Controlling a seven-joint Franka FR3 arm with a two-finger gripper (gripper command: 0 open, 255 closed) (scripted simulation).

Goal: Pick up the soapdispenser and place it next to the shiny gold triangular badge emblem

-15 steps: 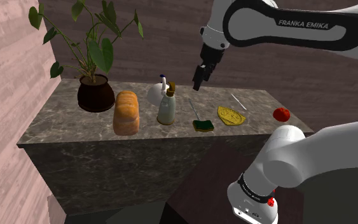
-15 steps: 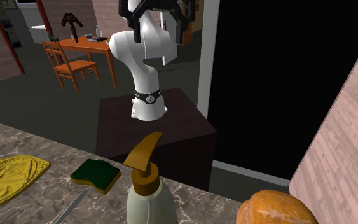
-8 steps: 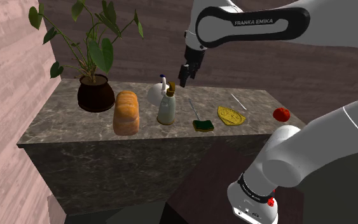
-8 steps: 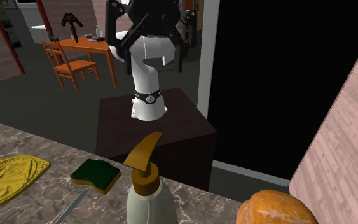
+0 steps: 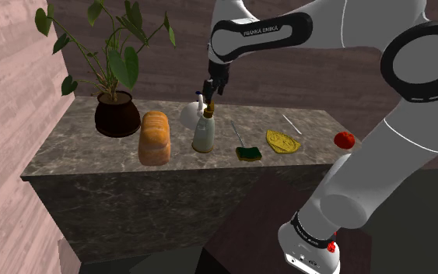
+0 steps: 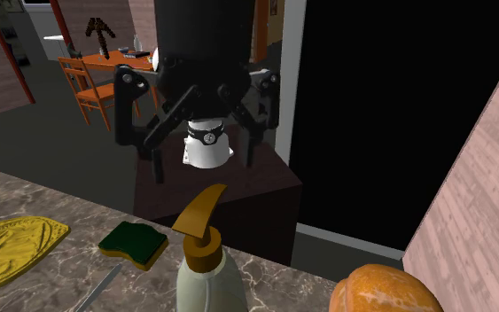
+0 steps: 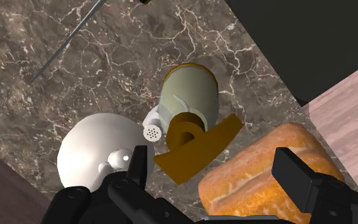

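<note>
Over the counter (image 5: 77, 159), the open pincer (image 5: 209, 91) hovers above the soap bottle (image 5: 203, 134), with bread (image 5: 155, 138) at the bottle's nine o'clock in the shoulder view. The bottle is probably light and slippery, so clasp its body.

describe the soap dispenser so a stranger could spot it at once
On the dark marble counter, start at the potted plant and go toward the shoulder view's right, past the bread loaf. The soap dispenser stands next, upright, close beside a round white vessel. It is the pale bottle with a brown-gold pump on top.
</note>
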